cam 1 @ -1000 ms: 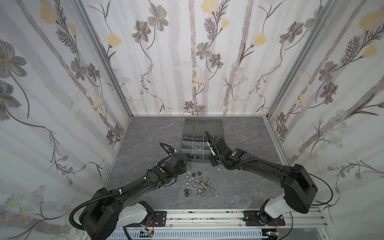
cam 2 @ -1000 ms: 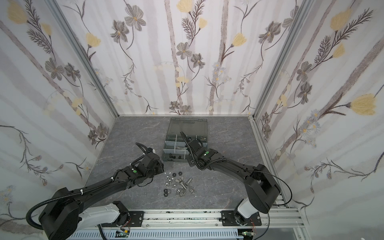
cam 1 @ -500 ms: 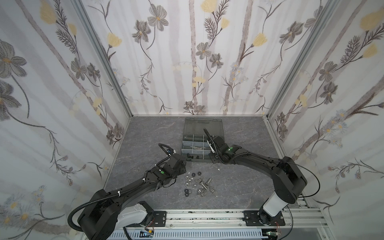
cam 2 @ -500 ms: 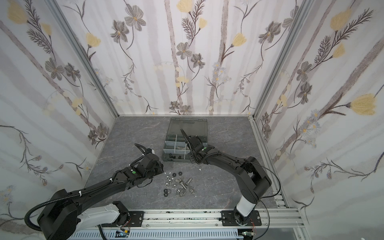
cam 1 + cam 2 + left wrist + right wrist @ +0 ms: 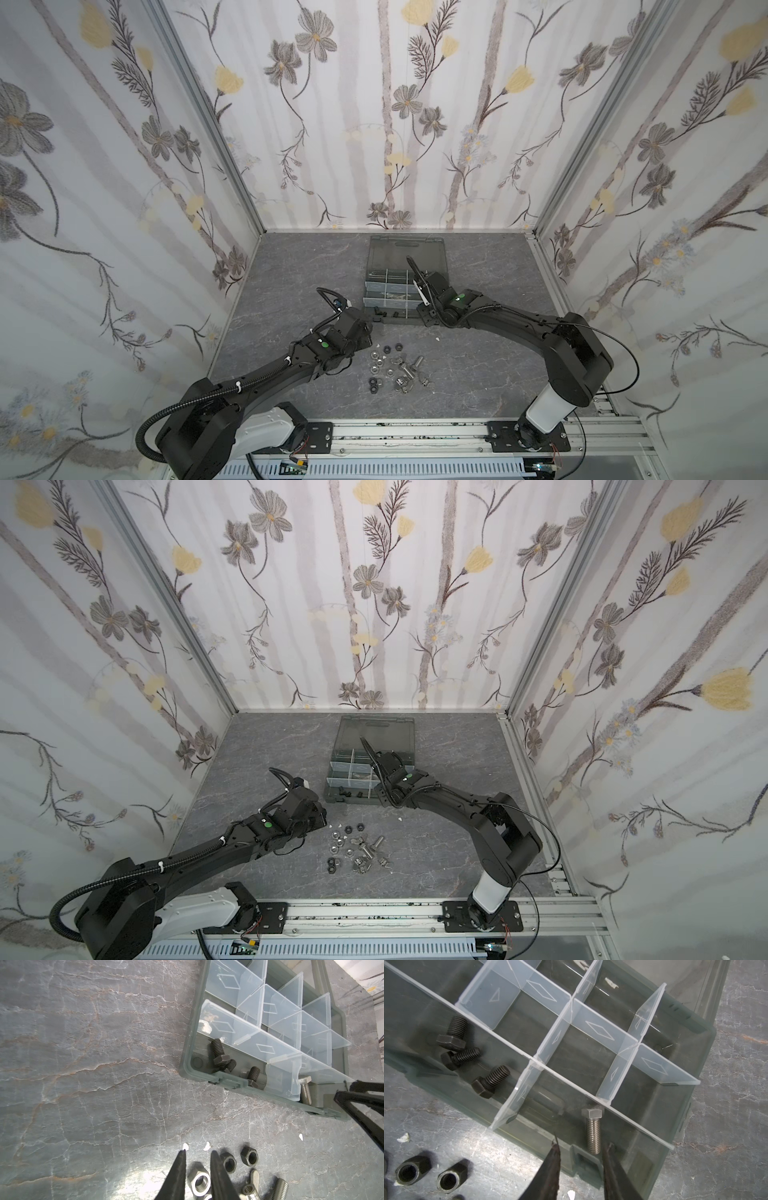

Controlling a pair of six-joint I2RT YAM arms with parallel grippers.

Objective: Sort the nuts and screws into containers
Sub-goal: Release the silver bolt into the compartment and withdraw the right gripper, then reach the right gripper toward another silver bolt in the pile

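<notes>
Grey marble tabletop (image 5: 291,282). Right gripper (image 5: 583,1144) fingers apart at front edge of organiser case (image 5: 695,1068) — silver bolt (image 5: 593,1132) lies loose in the cell there, black screws (image 5: 455,1032) in the neighbouring cell. Left gripper (image 5: 197,1151) slightly apart, empty — just beside silver hex nut (image 5: 200,1183) on the table.

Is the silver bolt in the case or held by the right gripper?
In the case: the silver bolt lies flat on a cell floor, right gripper open beside its tip.
</notes>
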